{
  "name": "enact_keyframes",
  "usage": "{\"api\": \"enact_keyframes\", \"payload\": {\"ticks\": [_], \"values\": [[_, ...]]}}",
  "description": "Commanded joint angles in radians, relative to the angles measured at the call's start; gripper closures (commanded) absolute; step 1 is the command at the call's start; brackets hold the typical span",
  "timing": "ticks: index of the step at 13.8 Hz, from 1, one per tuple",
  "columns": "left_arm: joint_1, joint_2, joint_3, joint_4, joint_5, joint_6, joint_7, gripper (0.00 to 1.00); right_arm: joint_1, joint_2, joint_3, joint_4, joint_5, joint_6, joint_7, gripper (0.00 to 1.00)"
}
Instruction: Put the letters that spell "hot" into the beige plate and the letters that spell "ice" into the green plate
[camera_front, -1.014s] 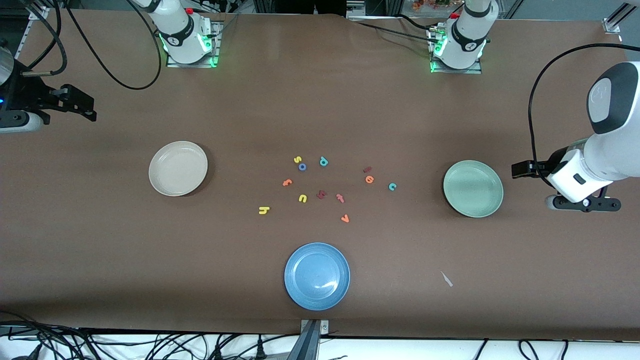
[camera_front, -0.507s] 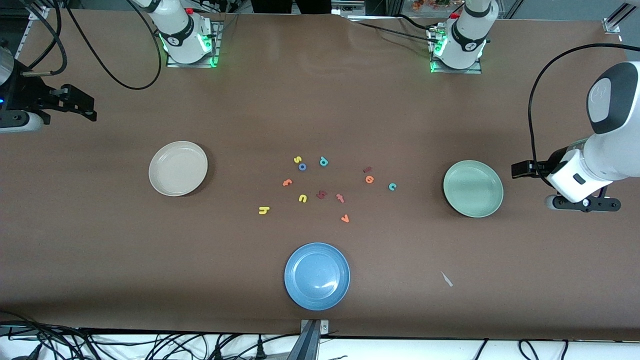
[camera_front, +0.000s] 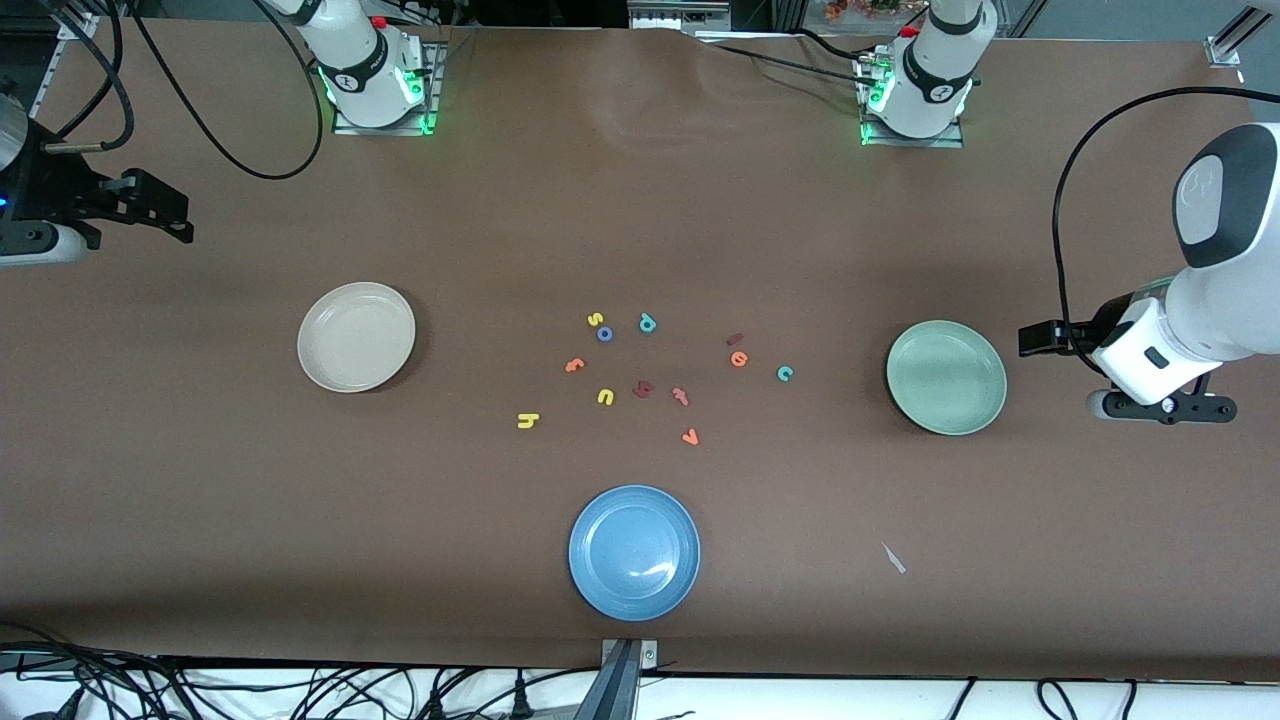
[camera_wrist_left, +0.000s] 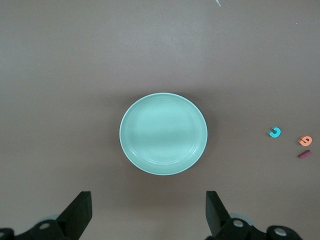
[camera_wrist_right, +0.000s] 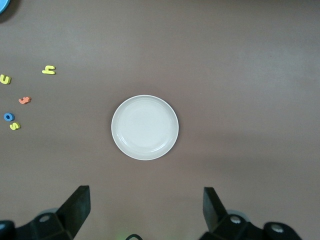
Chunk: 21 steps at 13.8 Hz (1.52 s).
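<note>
Between the round cream-beige plate at the right arm's end of the table and the round sage-green plate at the left arm's end lie the small foam letters, all on the brown tabletop. The yellow h, blue ring-shaped o and orange t sit toward the beige plate; the dark red i, orange e and teal c sit toward the green one. Both plates hold nothing. A round blue plate lies nearest the front camera. The left gripper hangs over the table beside the green plate, fingers spread wide and holding nothing. The right gripper hangs beside the beige plate, likewise spread and empty.
</note>
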Motion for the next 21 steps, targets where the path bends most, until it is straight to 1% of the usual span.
{"api": "enact_keyframes", "payload": {"ticks": [1,10,12,15,16,17,18,20,21], "values": [[-0.004,0.005,0.0,0.017,-0.016,-0.003,0.005,0.0,-0.005,0.0,0.0,0.01,0.02,-0.003,0.007,0.0],[-0.012,0.005,-0.003,0.016,-0.025,-0.003,0.0,0.0,-0.003,0.008,0.0,0.009,0.027,-0.01,0.007,0.0],[-0.036,0.009,-0.005,0.016,-0.025,-0.003,-0.046,0.0,-0.005,0.018,-0.001,0.012,0.039,-0.013,0.002,0.0],[-0.12,0.06,-0.005,0.016,-0.042,0.0,-0.205,0.0,-0.002,0.012,0.003,0.012,0.029,-0.014,0.005,0.0],[-0.143,0.079,-0.003,0.016,-0.083,0.038,-0.272,0.0,-0.002,0.014,0.0,0.012,0.035,-0.01,0.007,0.0],[-0.156,0.084,-0.003,0.008,-0.121,0.118,-0.36,0.0,-0.005,0.014,-0.002,0.015,0.035,-0.01,0.004,0.0],[-0.179,0.103,-0.003,0.0,-0.134,0.17,-0.456,0.0,-0.005,0.014,-0.004,0.012,0.039,-0.011,-0.001,0.0],[-0.24,0.157,-0.002,0.002,-0.12,0.198,-0.604,0.0,-0.005,0.014,-0.001,0.012,0.03,-0.013,0.005,0.0],[-0.248,0.177,-0.003,0.0,-0.12,0.203,-0.642,0.0,-0.005,0.017,-0.002,0.012,0.03,-0.01,0.005,0.0]]}}
